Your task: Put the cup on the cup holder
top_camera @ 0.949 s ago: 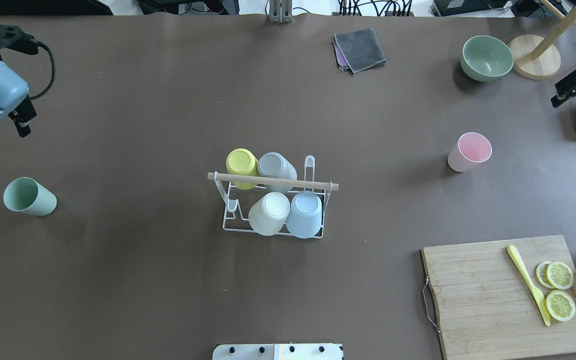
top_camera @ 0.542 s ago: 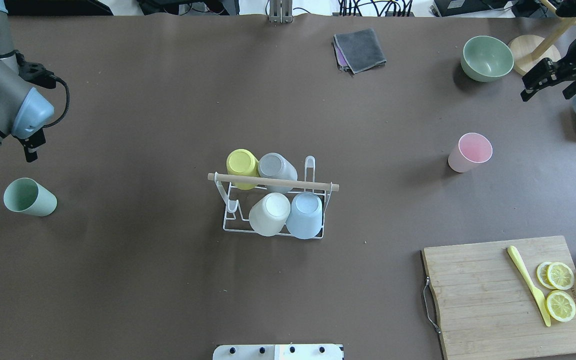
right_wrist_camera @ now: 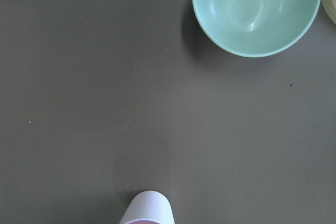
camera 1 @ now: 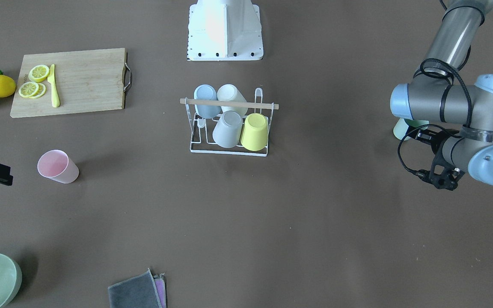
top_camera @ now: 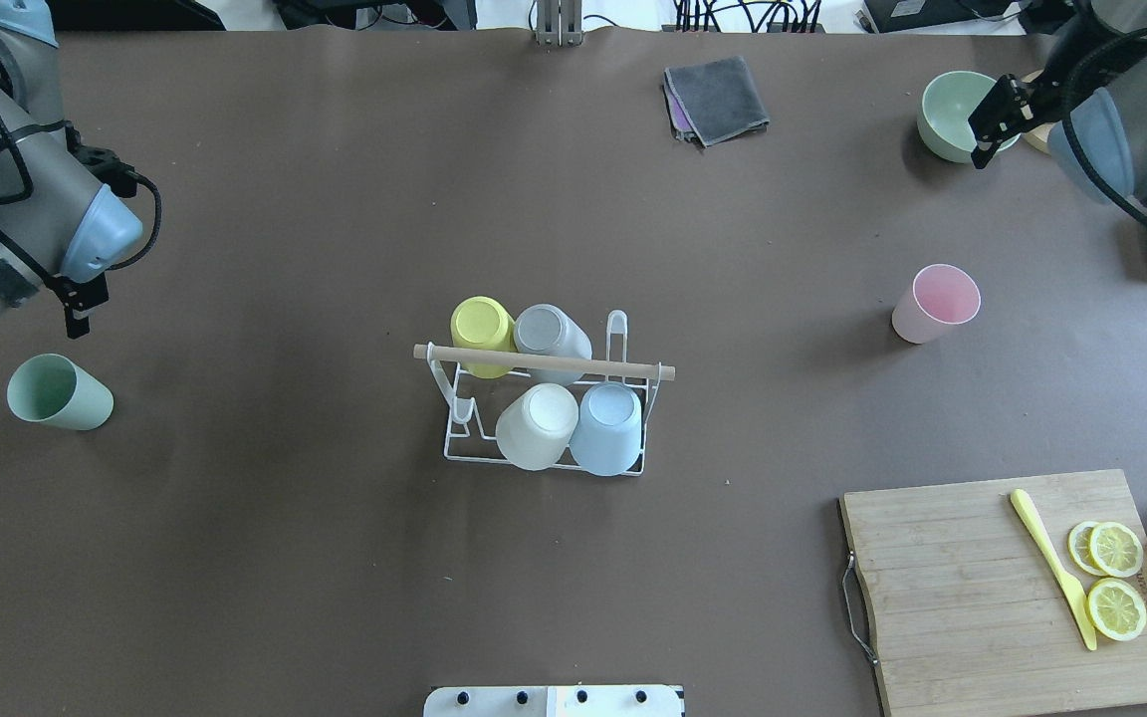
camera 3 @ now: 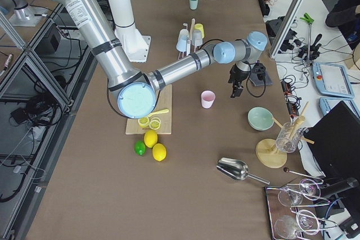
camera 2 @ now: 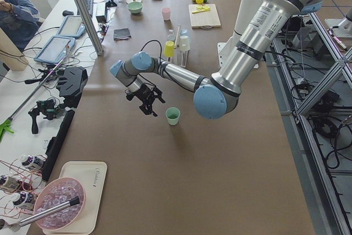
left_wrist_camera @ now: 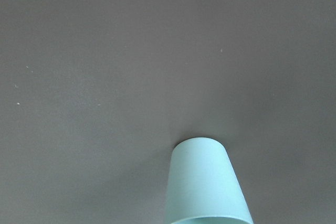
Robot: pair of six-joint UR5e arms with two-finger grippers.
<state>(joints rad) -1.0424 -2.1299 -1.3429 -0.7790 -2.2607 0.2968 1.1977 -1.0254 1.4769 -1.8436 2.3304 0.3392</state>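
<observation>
Overhead exterior: cup holder (top_camera: 546, 361) at counter (top_camera: 335, 558) centre, carrying four inverted cups (top_camera: 536, 426); green cup (top_camera: 59, 392) left, near left claw (top_camera: 76, 311), released; pink cup (top_camera: 935, 303) right; right claw (top_camera: 990, 127), state cannot tell.

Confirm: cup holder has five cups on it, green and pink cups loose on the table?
No, the cup holder holds four cups, not five: yellow cup, grey cup, white cup, blue cup, per the overhead exterior view. The green cup and pink cup are loose on the table.
</observation>
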